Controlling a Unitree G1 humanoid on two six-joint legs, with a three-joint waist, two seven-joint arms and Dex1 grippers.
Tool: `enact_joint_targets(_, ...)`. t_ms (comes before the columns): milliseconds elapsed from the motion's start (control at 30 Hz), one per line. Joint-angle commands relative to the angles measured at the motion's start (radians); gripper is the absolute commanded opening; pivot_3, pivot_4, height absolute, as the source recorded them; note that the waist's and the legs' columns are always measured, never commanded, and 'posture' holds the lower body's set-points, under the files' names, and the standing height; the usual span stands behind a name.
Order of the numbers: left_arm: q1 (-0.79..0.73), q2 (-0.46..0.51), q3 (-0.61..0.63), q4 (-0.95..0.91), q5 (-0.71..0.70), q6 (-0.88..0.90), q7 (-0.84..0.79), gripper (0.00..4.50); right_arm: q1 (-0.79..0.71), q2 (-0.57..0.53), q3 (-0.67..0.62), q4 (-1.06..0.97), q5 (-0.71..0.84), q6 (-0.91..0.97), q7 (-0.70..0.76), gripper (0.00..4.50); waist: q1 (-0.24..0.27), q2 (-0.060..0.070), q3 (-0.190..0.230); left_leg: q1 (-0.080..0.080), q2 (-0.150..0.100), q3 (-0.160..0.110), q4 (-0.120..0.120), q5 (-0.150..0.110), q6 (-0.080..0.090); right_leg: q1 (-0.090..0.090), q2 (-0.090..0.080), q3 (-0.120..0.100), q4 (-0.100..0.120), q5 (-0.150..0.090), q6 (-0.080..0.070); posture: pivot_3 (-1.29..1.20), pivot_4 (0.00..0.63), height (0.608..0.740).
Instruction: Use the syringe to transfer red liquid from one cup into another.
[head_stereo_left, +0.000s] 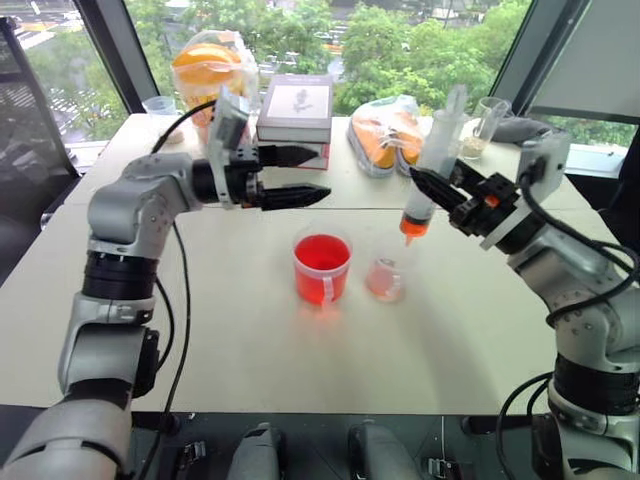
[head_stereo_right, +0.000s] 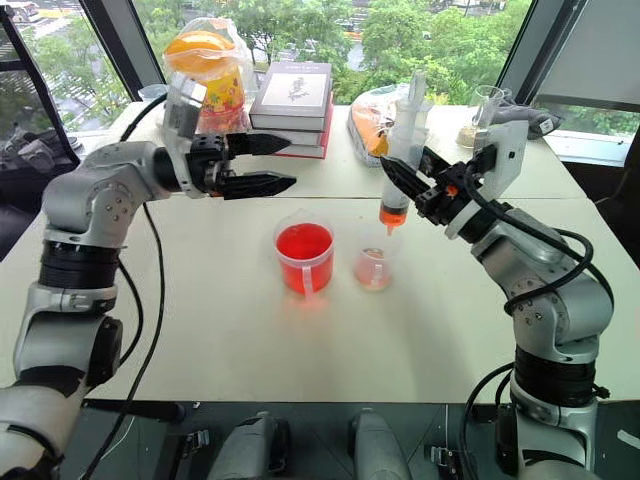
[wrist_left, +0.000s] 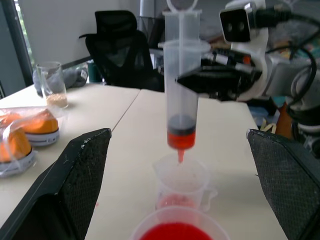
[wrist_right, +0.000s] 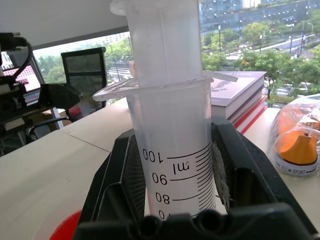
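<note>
Nearest the front edge of the surface (head_stereo_left: 200, 350) stand the two cups, side by side near its middle: the larger cup (head_stereo_left: 322, 268), bright with red liquid (head_stereo_left: 322, 252), and just to its right the smaller handled cup (head_stereo_left: 386, 277), pale pink at its base.

Above the smaller cup hangs the syringe (head_stereo_left: 432, 160), held upright with its orange-red tip pointing down over the rim. The right gripper (head_stereo_left: 432, 185) has its fingers clamped on the barrel. In the left wrist view a short band of red sits below the dark plunger seal, so most of the load looks already spent, or only a little was drawn.

The left gripper (head_stereo_left: 298, 176) hovers above the surface, behind and to the left of the larger cup, level and pointing right toward the syringe; its fingers stand wide apart and hold nothing.

The step in hand looks like emptying the syringe into the smaller cup. The next move likely calls for the left fingers to reach the plunger top and press it down while the right holds the tip steady over the cup.

Books (head_stereo_left: 296, 110) and bagged orange items (head_stereo_left: 385, 135) lie along the far edge.
</note>
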Motion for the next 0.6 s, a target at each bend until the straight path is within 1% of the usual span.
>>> enact_joint_targets(33,-0.121,-0.076,0.005,0.121,0.042,-0.096,0.032,4.47,0.015,0.012,0.017,-0.020,-0.024,-0.056,-0.004,1.43,0.006,0.000,0.000,0.000,0.000,0.000,0.000,0.000,0.000,0.000,0.000,0.000,0.000,0.000,0.000,0.00,0.150,0.740)
enact_joint_targets(167,-0.228,-0.162,0.002,0.274,0.089,-0.191,0.045,4.47,0.040,0.016,0.037,-0.024,-0.043,-0.073,-0.006,1.43,0.003,0.000,0.000,-0.001,-0.001,0.000,0.000,0.000,0.000,0.000,0.000,0.000,-0.002,0.000,0.000,0.00,0.150,0.740)
enact_joint_targets(333,-0.328,-0.251,-0.001,0.413,0.125,-0.277,0.031,4.47,0.065,0.019,0.054,-0.037,-0.054,-0.084,-0.012,1.43,0.000,-0.001,0.000,0.000,-0.001,-0.001,-0.001,0.000,0.000,0.000,0.000,0.000,-0.002,0.000,0.000,0.00,0.150,0.740)
enact_joint_targets(467,-0.372,-0.294,-0.014,0.518,0.186,-0.364,0.035,4.47,0.065,0.020,0.064,-0.050,-0.052,-0.079,-0.019,1.43,-0.002,-0.001,0.000,0.000,-0.001,-0.001,-0.001,0.000,0.000,0.000,0.000,0.000,-0.001,0.000,0.000,0.00,0.150,0.740)
enact_joint_targets(600,-0.394,-0.321,-0.011,0.578,0.218,-0.410,0.031,4.47,0.056,0.018,0.068,-0.057,-0.047,-0.073,-0.024,1.43,0.000,-0.001,0.000,0.000,-0.001,-0.001,-0.001,0.000,0.000,0.000,0.001,0.000,-0.001,0.000,0.000,0.00,0.150,0.740)
